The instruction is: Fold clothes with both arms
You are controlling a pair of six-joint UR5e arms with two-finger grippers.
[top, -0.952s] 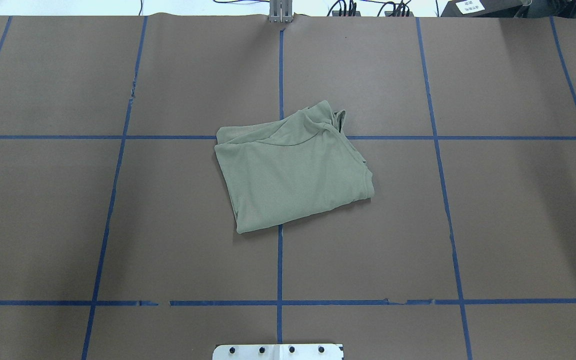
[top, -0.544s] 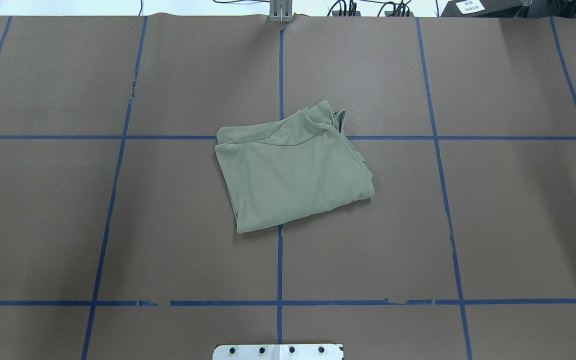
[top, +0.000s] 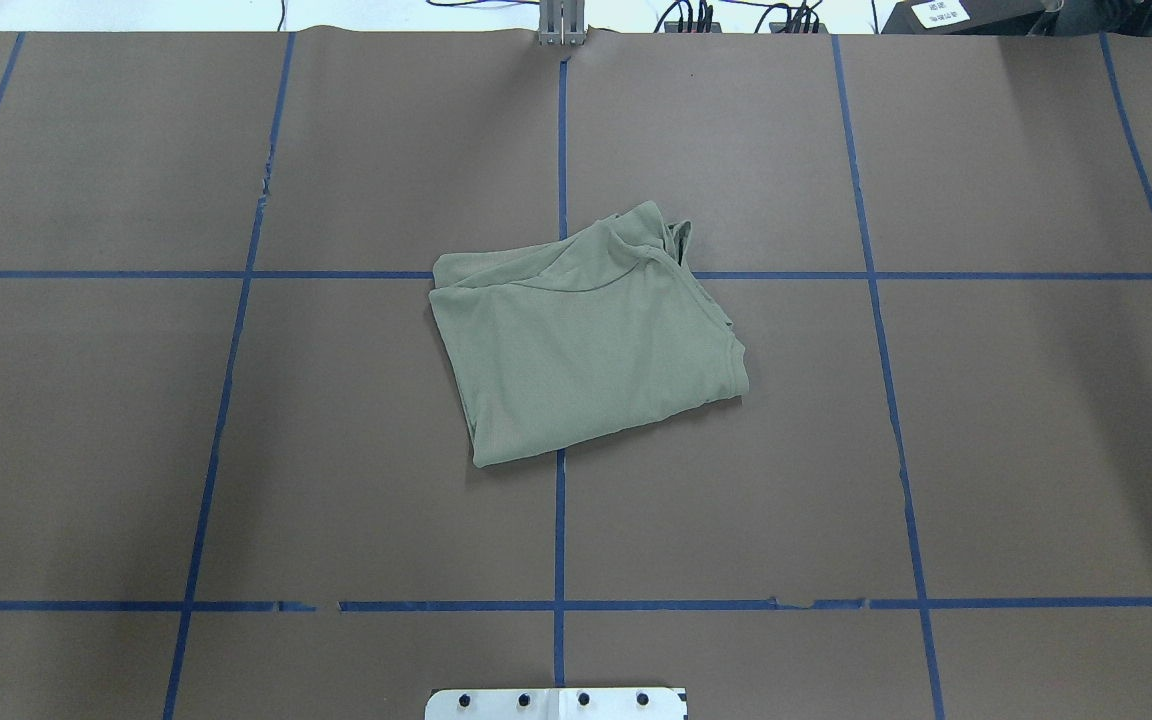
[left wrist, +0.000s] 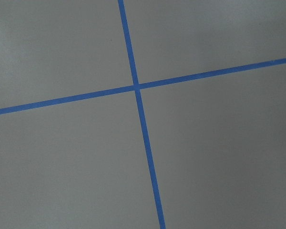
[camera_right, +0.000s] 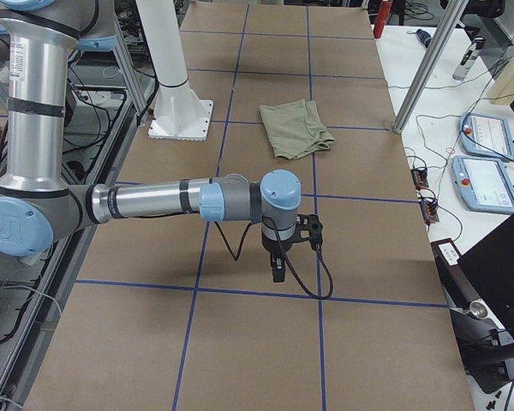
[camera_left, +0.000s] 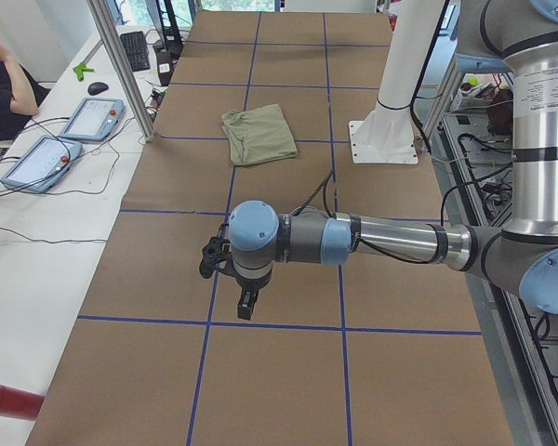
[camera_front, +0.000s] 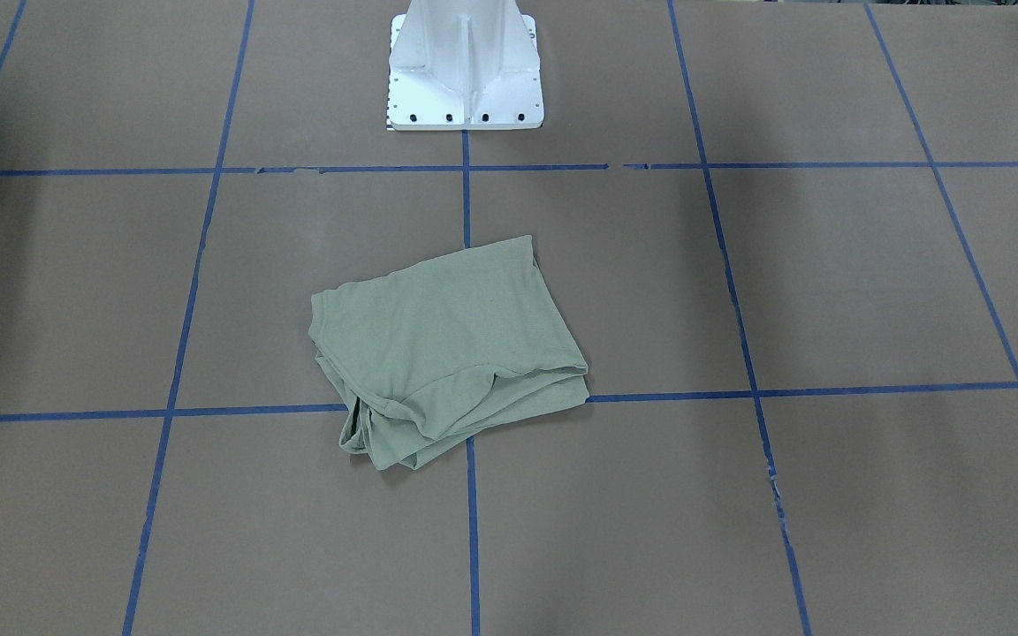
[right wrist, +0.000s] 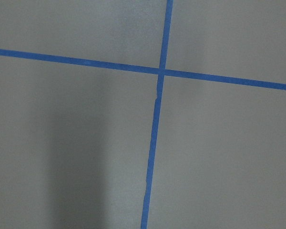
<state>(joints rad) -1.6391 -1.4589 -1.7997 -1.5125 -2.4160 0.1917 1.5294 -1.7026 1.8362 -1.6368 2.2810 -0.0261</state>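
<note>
Overhead exterior showed you the sage-green shirt (top: 586, 345) lying folded in the middle of the table (top: 1036, 450), with the left gripper (camera_left: 245, 302) and right gripper (camera_right: 278, 267) out of that view, probably because folding looked finished; whether either was open, you couldn't tell.

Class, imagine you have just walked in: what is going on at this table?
Nothing is being handled. The sage-green shirt lies folded into a rough rectangle near the middle of the paper-covered table, in front of the white pedestal base. The left arm and right arm each reach out high over the table at opposite ends, well away from the shirt. The left gripper and right gripper point down at the blue tape grid; whether they are open cannot be told.
</note>
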